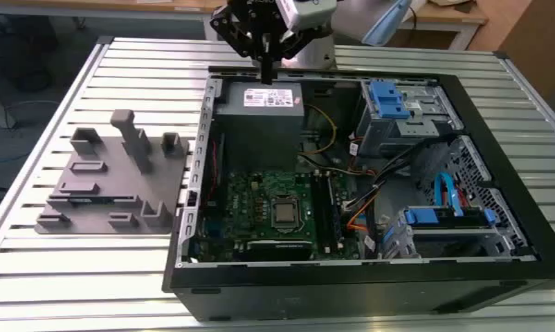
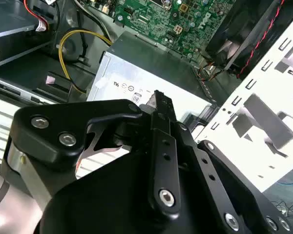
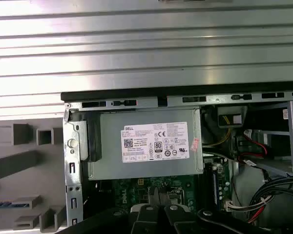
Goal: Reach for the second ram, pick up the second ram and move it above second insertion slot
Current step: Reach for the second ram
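Nearest the exterior view's camera is the black wall of the open computer case [image 1: 351, 277]. Just beyond it the green circuit board [image 1: 259, 197] lies flat with its square silver socket [image 1: 284, 213]. At about nine o'clock from that board, outside the case on the ribbed metal table [image 1: 148, 62], sits the grey plastic holder [image 1: 120, 173] with its upright blocks. The second ram [image 1: 100, 200] rests in the holder's near part. It is a thin, long, dark strip lying level with a small pale-blue patch on it, and it is too small here to make out chips or any writing. Farther back in the case is the grey power box [image 1: 259, 117]. Its white label [image 3: 155, 142] carries rows of dark print, a barcode, round marks and a small pink tag at one corner. Farthest of all, the black claw [image 1: 268, 72] hangs over the case's far rim, just above the power box. Its fingers are drawn together with nothing between them. The second ram lies between seven and eight o'clock from the claw, well apart from it and untouched.
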Robot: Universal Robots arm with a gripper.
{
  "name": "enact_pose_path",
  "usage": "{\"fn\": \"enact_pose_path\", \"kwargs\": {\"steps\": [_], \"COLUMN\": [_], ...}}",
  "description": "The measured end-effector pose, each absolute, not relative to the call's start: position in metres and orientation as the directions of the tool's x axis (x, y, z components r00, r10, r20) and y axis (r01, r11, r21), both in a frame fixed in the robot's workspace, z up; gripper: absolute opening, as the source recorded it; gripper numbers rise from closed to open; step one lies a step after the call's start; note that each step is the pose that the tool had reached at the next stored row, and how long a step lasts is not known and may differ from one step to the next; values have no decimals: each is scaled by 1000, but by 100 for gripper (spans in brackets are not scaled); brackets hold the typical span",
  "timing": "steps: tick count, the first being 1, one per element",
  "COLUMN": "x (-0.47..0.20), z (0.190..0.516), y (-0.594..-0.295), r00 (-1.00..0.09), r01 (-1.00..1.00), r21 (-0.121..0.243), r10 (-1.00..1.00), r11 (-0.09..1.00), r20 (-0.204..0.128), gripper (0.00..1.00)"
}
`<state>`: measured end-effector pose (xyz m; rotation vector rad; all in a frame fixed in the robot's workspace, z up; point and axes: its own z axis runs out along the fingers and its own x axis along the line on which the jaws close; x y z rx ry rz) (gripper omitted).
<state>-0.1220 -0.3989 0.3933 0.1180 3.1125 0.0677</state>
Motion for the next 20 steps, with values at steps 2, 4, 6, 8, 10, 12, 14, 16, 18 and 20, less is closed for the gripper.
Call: {"fn": "enact_pose_path", "kwargs": {"steps": [2,4,6,8,10,12,14,16,18,20], "x": [-122,-122,-123,-127,-134,-143,-152,-160,-166,-173], "z": [393,393,393,393,393,393,393,393,393,393], "y": [-399,-399,-399,-399,-399,-399,-399,-399,-399,-399], "r00": [-997,-997,-997,-997,-997,-997,-997,-997,-997,-997], "r01": [75,75,75,75,75,75,75,75,75,75], "r21": [44,44,44,44,44,44,44,45,44,44], "r10": [76,76,76,76,76,76,76,76,76,76], "r11": [996,996,996,996,996,996,996,996,996,996], "r20": [-24,-24,-24,-24,-24,-25,-25,-26,-26,-26], "gripper": [11,11,11,11,11,11,11,11,11,11]}}
